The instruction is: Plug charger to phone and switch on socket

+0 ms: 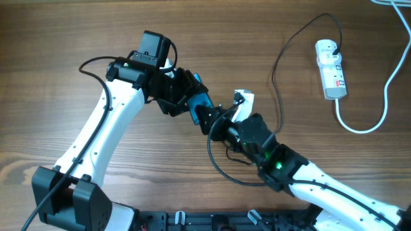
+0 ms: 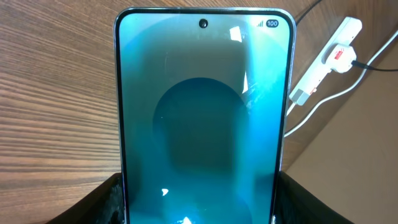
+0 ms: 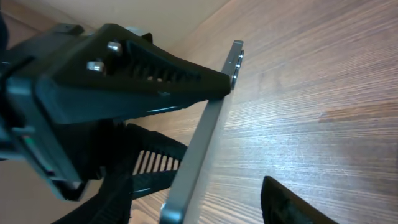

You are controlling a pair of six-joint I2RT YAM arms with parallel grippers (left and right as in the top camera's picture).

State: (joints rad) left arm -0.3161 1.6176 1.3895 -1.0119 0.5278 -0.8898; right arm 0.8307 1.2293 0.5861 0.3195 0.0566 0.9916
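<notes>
Both arms had white shells and black joints. A black cable (image 1: 90, 62) looped off the left arm (image 1: 110, 125); another (image 1: 212, 157) curved beside the right arm (image 1: 334, 189), where 1 green light (image 1: 277, 165) glowed. The left finger (image 3: 143, 81) was black, wedge-shaped and slotted, with 2 silver screws (image 3: 112, 46). The left base (image 1: 64, 196) was a black block.

The middle of the table (image 1: 51, 96) is crowded. The left gripper (image 1: 189, 101) and the right gripper (image 1: 218, 119) are brought together at the phone (image 1: 201, 99), and hardly any gap is left between them. The way from there to the power strip (image 1: 331, 69) at the far right is crossed by the black charger cable (image 1: 277, 77). Just beyond the strip, the white lead (image 1: 366, 125) is looped. Bare wood is left open across the far left.
</notes>
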